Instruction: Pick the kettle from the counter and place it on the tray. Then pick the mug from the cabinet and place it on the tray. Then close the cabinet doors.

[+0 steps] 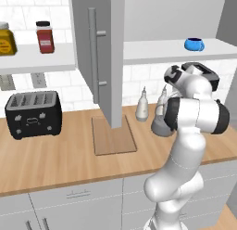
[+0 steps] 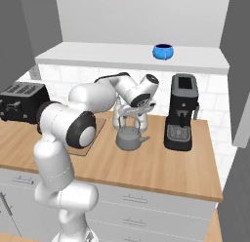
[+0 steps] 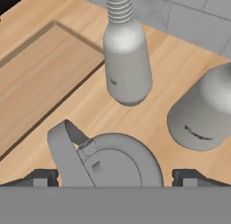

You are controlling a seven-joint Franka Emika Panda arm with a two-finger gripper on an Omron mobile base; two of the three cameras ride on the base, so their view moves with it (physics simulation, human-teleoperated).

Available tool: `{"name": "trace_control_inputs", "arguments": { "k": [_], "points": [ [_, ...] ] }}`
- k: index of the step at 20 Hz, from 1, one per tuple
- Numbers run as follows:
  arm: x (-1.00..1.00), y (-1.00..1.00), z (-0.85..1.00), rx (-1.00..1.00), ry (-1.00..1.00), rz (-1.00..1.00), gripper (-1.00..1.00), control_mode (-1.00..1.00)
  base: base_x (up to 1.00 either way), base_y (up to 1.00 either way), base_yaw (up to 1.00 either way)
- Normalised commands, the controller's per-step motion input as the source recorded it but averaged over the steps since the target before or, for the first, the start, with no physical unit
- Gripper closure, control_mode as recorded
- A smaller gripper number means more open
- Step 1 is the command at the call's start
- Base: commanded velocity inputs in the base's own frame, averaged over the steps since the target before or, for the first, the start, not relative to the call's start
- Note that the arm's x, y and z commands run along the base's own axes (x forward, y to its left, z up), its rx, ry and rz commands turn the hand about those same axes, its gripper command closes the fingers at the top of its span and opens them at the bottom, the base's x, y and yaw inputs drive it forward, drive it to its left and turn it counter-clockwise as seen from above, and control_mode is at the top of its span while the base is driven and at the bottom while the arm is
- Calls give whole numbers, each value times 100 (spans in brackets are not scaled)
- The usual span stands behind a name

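Hovering wide open over the kettle (image 3: 108, 162), the gripper (image 3: 115, 178) should probably pinch its thin, stiff, likely slippery arched handle.

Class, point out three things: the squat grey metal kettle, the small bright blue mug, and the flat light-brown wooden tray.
Squat grey metal kettle (image 2: 129, 139), right base view, on its round body.
Small bright blue mug (image 2: 163, 51), right base view, on its outer wall.
Flat light-brown wooden tray (image 1: 113, 141), left base view, on its bare surface.

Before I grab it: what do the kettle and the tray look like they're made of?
Kettle: looks like metal, a uniform dull grey body with a thin arched handle; matte rather than mirror-shiny. Tray: looks like wood, a light-brown board with visible grain, slightly darker than the counter, flat and unglossy.
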Motion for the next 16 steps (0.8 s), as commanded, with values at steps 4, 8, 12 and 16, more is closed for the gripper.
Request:
{"name": "trace_control_inputs", "arguments": {
  "k": [4, 8, 12, 16],
  "points": [
    [12, 0, -33, 0, 4, 11, -100, -100, 0, 0, 0],
    [2, 0, -28, 0, 4, 12, -100, -100, 0, 0, 0],
    [-10, 0, -32, -3, 1, 11, 100, -100, 0, 0, 0],
    [-13, 6, -23, -1, 0, 2, 100, -100, 0, 0, 0]
  ]
}}
